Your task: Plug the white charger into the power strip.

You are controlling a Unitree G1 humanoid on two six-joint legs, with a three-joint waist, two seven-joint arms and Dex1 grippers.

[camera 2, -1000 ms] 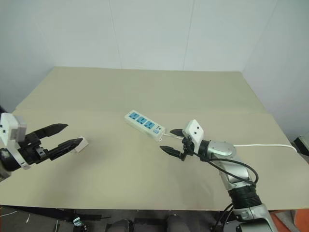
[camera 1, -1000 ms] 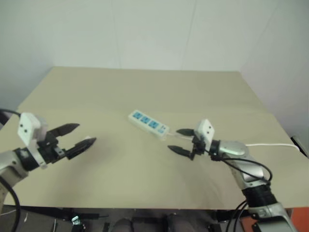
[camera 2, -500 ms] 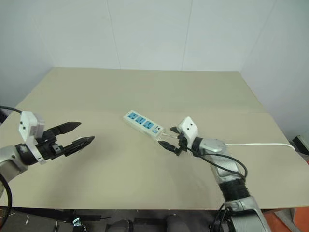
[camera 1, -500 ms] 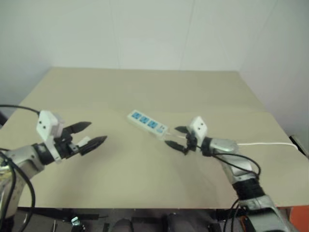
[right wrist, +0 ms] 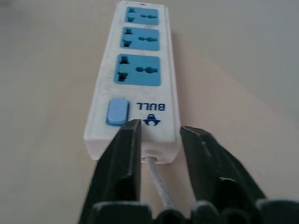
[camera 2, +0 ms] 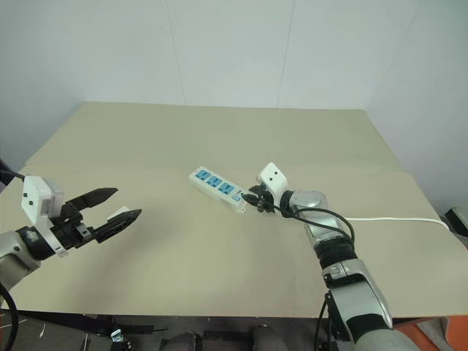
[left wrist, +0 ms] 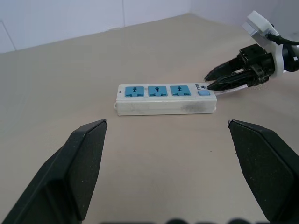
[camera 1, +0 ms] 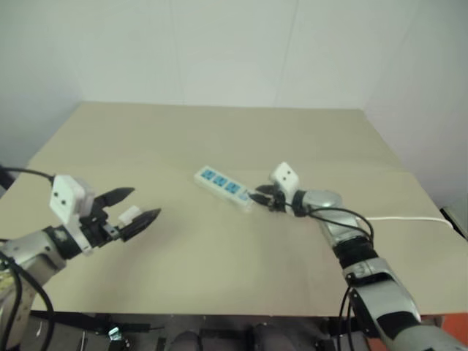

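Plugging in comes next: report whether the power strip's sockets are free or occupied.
Free. All three blue socket faces on the power strip show bare; the white charger lies on the table by the left claw.

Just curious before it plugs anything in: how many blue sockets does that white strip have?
3, in a row along the power strip: one by the end far from the switch, one in the middle, one beside the blue switch. None look hidden.
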